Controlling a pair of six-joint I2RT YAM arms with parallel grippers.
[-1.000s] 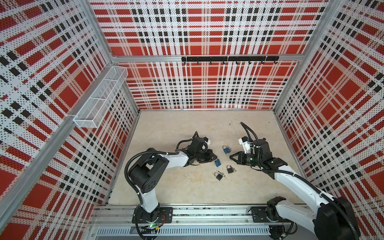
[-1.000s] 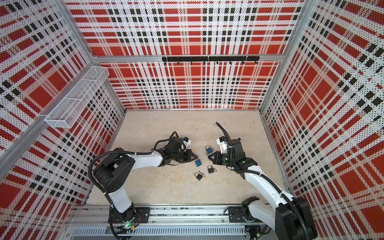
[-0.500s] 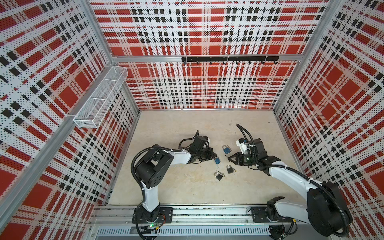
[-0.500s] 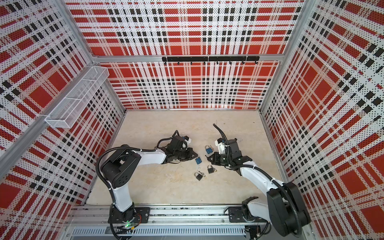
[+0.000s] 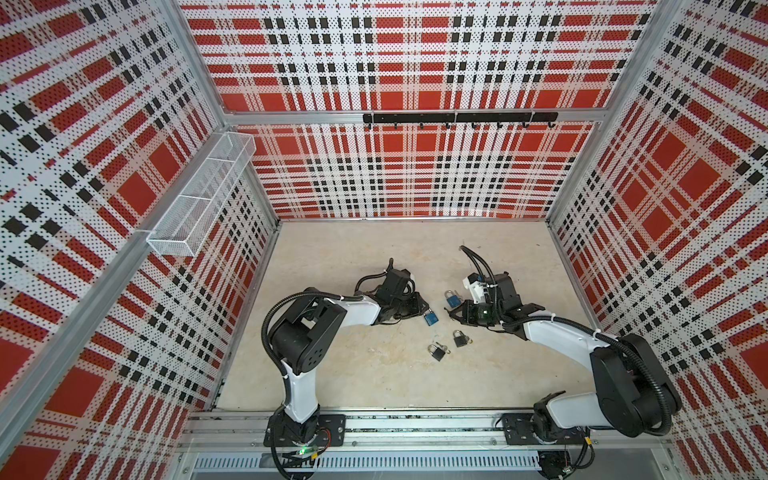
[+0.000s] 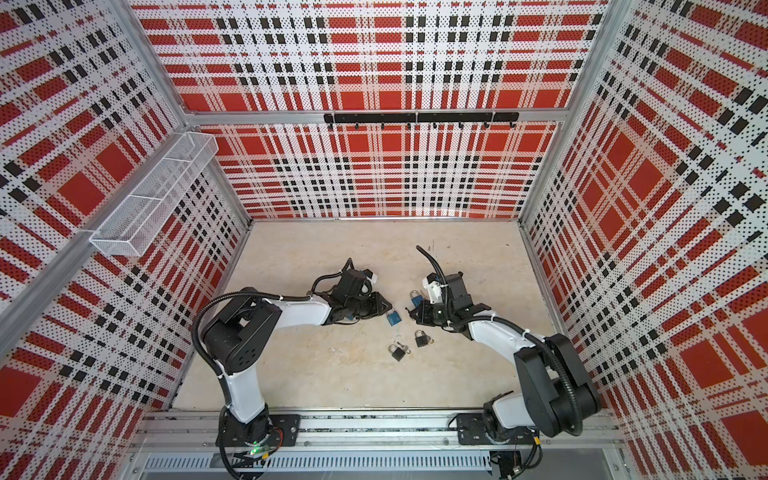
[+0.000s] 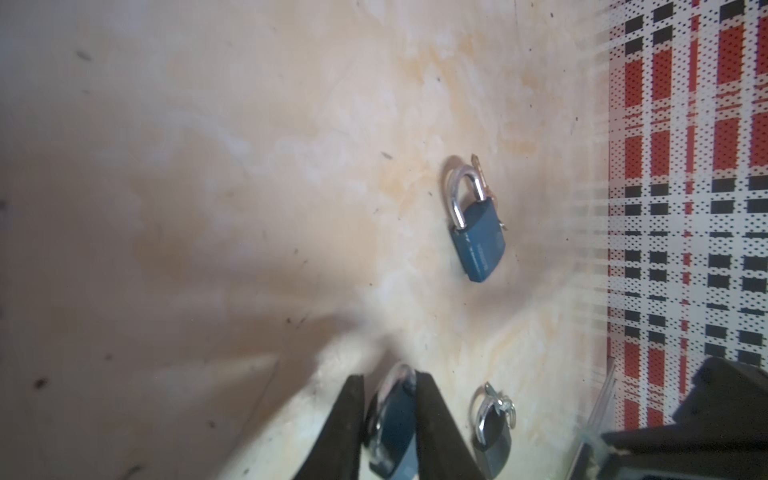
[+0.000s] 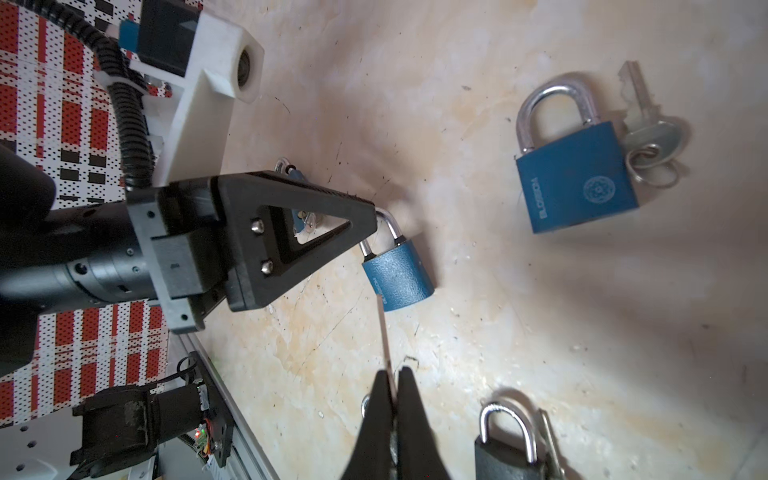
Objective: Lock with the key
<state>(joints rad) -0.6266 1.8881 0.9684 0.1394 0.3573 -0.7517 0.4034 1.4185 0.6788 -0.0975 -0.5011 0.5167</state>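
- Your left pincer (image 7: 390,380) stands slightly parted. Its two black fingers (image 7: 432,415) straddle the small blue padlock (image 7: 395,432), and a thin gap shows beside one finger.
- Your right pincer (image 8: 392,374) is closed tight on a key (image 8: 384,332), which shows edge-on as a thin pale blade. The key's tip reaches the bottom of that padlock's body. You cannot tell whether it is in the keyhole.
- In both top views the small blue padlock lies on the worktop (image 5: 374,374) a little below mid-frame, between the two pincers.
- Compared with a second ago, the elbow of your right arm (image 5: 557,336) has swung up and in from the lower right corner. Its pincer sits a little nearer the padlock. The small blue padlock has shifted slightly up and left; the other padlocks lie where they were.
- A larger blue padlock (image 5: 453,298) with its own keys (image 8: 652,137) lies just above the right pincer in the frame.
- Two black padlocks (image 5: 437,352) lie below it, towards the bottom edge.
- A wire basket (image 5: 187,212), divided into compartments, hangs on the wall at the upper left, well apart from the padlocks.
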